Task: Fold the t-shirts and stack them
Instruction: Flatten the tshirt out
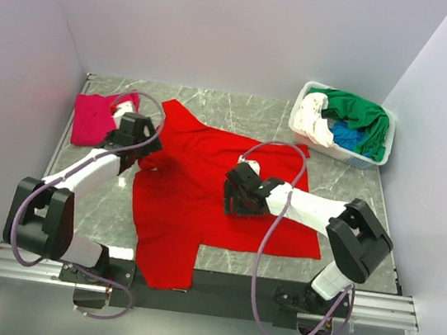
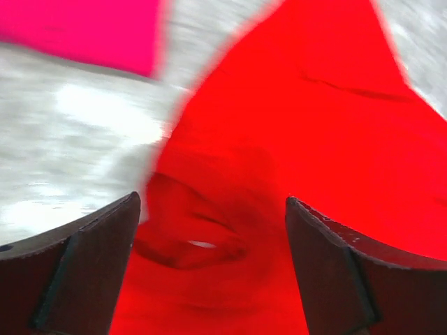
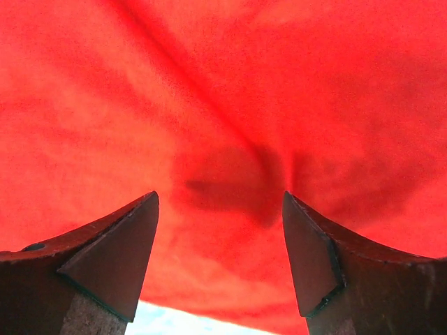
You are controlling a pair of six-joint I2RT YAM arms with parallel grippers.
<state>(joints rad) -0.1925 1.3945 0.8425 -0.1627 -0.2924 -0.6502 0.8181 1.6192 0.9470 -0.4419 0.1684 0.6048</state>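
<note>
A bright red t-shirt [image 1: 194, 197] lies spread on the marble table, collar toward the left. My left gripper [image 1: 143, 156] hangs open over its collar [image 2: 192, 241], empty. My right gripper [image 1: 234, 198] is open just above the shirt's middle, where the red cloth [image 3: 223, 118] fills its view. A magenta-pink t-shirt [image 1: 93, 118] lies folded at the far left and shows in the left wrist view [image 2: 77, 31]. Green [image 1: 360, 112], white [image 1: 311, 122] and blue [image 1: 347, 136] shirts lie piled in the basket.
A white plastic basket [image 1: 338, 153] stands at the back right near the wall. Grey walls close the table on three sides. The metal rail [image 1: 207, 286] with both arm bases runs along the near edge.
</note>
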